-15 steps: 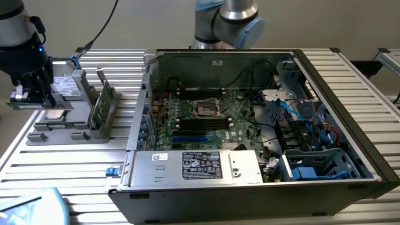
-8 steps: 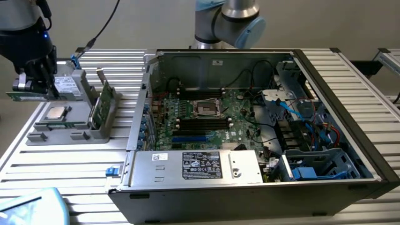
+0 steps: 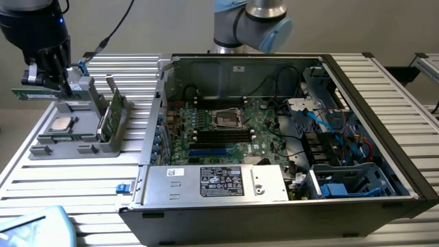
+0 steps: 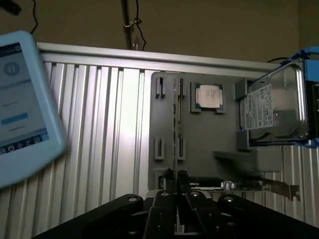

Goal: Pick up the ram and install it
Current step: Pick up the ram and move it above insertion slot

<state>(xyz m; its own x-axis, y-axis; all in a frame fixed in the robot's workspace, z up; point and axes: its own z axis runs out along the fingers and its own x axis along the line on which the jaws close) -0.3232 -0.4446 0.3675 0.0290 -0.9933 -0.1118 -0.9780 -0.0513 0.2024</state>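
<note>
arm (image 3: 255, 20) bent | wrist (image 3: 34, 28) vert. | jaws clamped (pointing dwn)

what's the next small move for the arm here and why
Probably carry it toward the open computer case: the fingers are shut on the thin dark-green ram stick, held above the grey holder tray, and the black motherboard slots lie toward the exterior view's right.

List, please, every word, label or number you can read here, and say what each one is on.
Nothing reads clearly; each print is too small.
Black label on the power supply: unreadable.
White sticker beside it: unreadable.
Hard drive label: unreadable.
Touchscreen text: unreadable.
Processor chip markings: unreadable.
</note>
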